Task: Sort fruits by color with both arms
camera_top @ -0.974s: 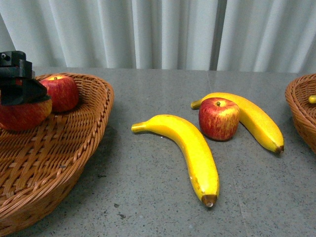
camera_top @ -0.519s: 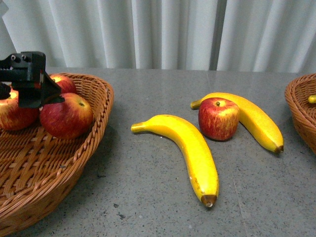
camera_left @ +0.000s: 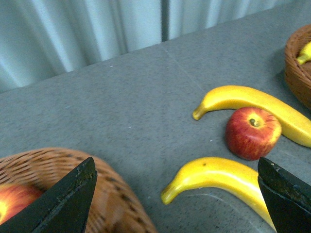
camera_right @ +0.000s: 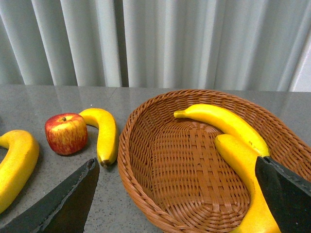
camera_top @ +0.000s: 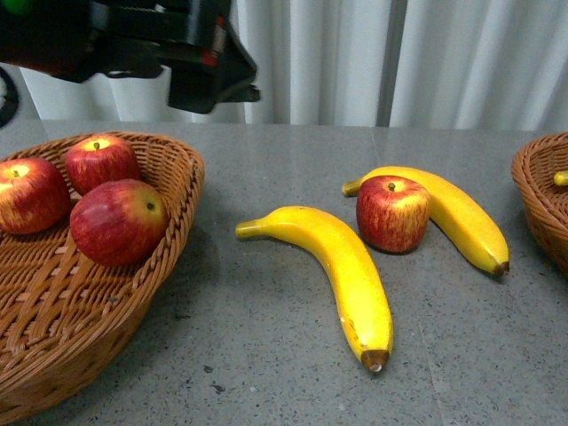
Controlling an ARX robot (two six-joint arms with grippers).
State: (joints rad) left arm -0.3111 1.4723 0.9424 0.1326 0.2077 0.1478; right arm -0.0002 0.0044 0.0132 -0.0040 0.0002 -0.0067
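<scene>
Fruit at centre frame on the grey speckled counter (camera_top: 266, 373): a long yellow banana (camera_top: 342, 271) curving toward the lower edge, behind it a streaked red apple (camera_top: 392, 213) touching a second yellow banana (camera_top: 461, 213). Bare counter separates them from the brown wicker basket (camera_top: 106, 346) at lower left, holding three red apples (camera_top: 117, 222), and the second wicker basket (camera_top: 537, 177) cut by the right edge. Left gripper (camera_left: 176, 165) is spread wide, empty; right gripper (camera_right: 176, 164) likewise, above two bananas (camera_right: 228, 121) in that basket.

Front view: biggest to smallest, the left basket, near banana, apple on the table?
Largest, the left basket; then the near banana; smallest, the apple on the table. The basket's nearness exaggerates it.
</scene>
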